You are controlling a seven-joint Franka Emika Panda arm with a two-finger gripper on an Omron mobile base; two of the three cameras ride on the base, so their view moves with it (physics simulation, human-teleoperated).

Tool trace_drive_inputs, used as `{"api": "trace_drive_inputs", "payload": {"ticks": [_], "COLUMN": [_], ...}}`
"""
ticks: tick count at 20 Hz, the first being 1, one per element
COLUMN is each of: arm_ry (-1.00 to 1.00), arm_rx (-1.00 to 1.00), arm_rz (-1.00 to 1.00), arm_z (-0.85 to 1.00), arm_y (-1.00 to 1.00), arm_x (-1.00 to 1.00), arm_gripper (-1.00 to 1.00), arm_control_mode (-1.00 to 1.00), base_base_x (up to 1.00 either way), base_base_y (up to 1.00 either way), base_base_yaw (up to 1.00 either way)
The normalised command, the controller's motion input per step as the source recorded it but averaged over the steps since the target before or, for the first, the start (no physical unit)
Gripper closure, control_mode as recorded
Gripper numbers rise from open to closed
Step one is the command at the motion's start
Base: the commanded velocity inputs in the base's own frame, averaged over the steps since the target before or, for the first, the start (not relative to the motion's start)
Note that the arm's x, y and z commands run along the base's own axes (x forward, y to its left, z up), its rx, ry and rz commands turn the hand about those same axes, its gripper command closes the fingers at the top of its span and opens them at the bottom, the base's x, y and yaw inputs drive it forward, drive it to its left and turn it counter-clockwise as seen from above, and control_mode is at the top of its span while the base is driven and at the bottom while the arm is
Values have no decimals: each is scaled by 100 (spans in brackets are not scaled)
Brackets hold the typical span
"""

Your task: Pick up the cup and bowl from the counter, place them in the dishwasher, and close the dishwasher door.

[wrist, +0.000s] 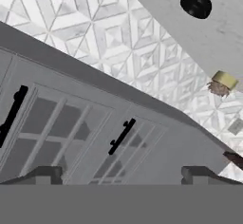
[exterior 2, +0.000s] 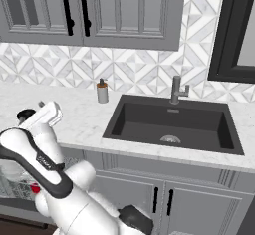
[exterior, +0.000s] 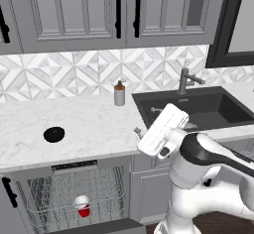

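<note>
Small red tapered cup point(exterior: 83, 205) already sits in the grey wire dishwasher rack point(exterior: 59, 188), shallow black bowl point(exterior: 54, 134) still on the white marble surface point(exterior: 94, 129), door unclosed, gripper point(wrist: 121, 173) wide and empty.

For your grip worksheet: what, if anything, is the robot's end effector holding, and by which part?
Nothing. The end effector is open with an empty gap; the cup sits in the dishwasher rack, the bowl on the counter.

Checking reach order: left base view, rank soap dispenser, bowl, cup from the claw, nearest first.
1. Soap dispenser, behind the open claw, by the backsplash.
2. Bowl, left on the counter.
3. Cup, low in the dishwasher rack.
</note>
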Motion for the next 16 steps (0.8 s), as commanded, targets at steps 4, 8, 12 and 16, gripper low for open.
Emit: {"api": "trace_drive_inputs", "payload": {"ticks": [4, 8, 12, 16], "arm_ry": [-32, -97, -100, -100], "arm_rx": [-73, -65, -33, -19], "arm_rz": [-2, -17, -36, -42], "arm_z": [72, -13, -1, 0], "arm_y": [-96, -15, 34, 58], "arm_x": [-77, -12, 7, 24], "arm_gripper": [-100, -100, -100, -100], "arm_control_mode": [-100, -100, -100, -100], "base_base_x": [0, 0, 0, 0], "base_base_y": [0, 0, 0, 0], "base_base_yaw": [0, 0, 0, 0]}}
